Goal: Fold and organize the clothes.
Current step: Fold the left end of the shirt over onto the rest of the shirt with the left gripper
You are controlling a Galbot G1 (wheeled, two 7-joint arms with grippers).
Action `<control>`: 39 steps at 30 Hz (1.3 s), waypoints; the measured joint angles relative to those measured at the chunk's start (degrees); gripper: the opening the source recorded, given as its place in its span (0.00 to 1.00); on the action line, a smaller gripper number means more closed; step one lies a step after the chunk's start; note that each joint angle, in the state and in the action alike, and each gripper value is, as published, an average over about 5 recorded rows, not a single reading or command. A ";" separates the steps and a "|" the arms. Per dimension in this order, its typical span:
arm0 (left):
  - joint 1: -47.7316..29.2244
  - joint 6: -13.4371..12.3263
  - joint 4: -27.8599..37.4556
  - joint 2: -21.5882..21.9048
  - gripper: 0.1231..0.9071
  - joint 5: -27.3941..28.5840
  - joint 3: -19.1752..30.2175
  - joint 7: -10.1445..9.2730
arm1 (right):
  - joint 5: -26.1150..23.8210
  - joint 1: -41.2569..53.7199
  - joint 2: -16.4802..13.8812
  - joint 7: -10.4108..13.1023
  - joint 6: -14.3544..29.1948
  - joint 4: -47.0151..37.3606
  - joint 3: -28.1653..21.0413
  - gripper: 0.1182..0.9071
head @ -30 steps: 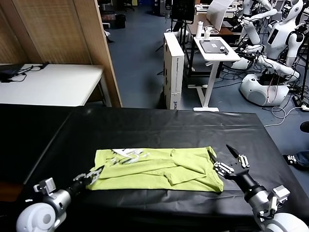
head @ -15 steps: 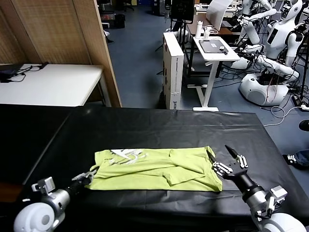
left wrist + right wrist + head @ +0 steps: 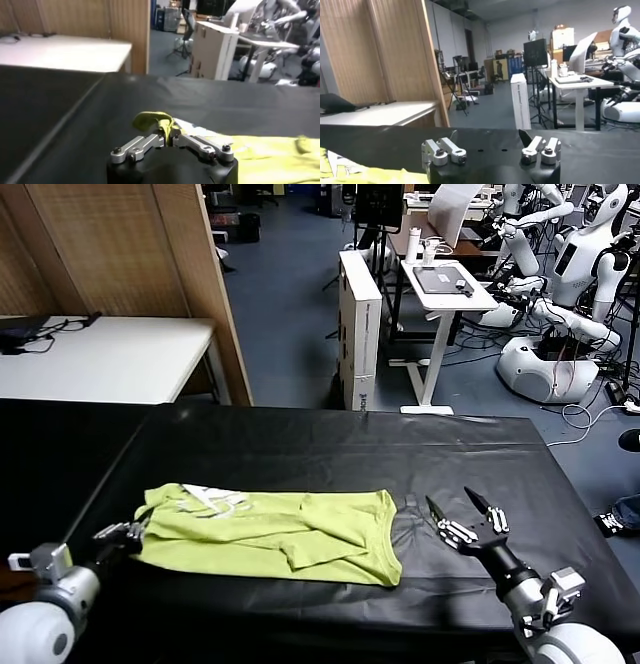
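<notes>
The lime yellow-green T-shirt point(image 3: 270, 529) lies folded in a long strip on the black table point(image 3: 330, 449), with white print showing near its left end point(image 3: 212, 497). My left gripper point(image 3: 135, 529) is shut on the shirt's left edge; in the left wrist view the cloth point(image 3: 152, 120) is pinched between the fingers of that gripper point(image 3: 167, 134). My right gripper point(image 3: 452, 506) is open and empty, right of the shirt's right end and apart from it. In the right wrist view it point(image 3: 487, 136) is spread wide, with the shirt point(image 3: 365, 175) at the lower corner.
A white table point(image 3: 100, 359) and a wooden partition point(image 3: 120, 244) stand beyond the black table's far left. A white cabinet point(image 3: 360, 324), a small desk point(image 3: 445, 284) and other robots point(image 3: 560, 294) stand on the floor behind.
My left gripper has pulled back to the left and dragged the whole shirt left along the table. My right gripper has stayed open and now stands apart from the shirt's right end.
</notes>
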 joint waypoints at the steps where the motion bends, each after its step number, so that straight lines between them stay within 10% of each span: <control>1: -0.29 0.28 -0.61 -0.60 0.09 -0.34 0.97 -0.41 | -0.41 -0.29 0.21 -0.05 0.00 -0.04 0.30 1.00; 22: -9.14 1.43 -0.33 -16.67 0.09 1.26 29.98 -5.97 | -9.11 -5.12 6.29 -0.27 0.63 -4.05 3.03 1.00; 39: -10.53 1.10 3.38 -24.86 0.09 6.22 39.08 -6.23 | -9.62 -5.41 6.47 -0.42 0.69 -4.69 2.64 1.00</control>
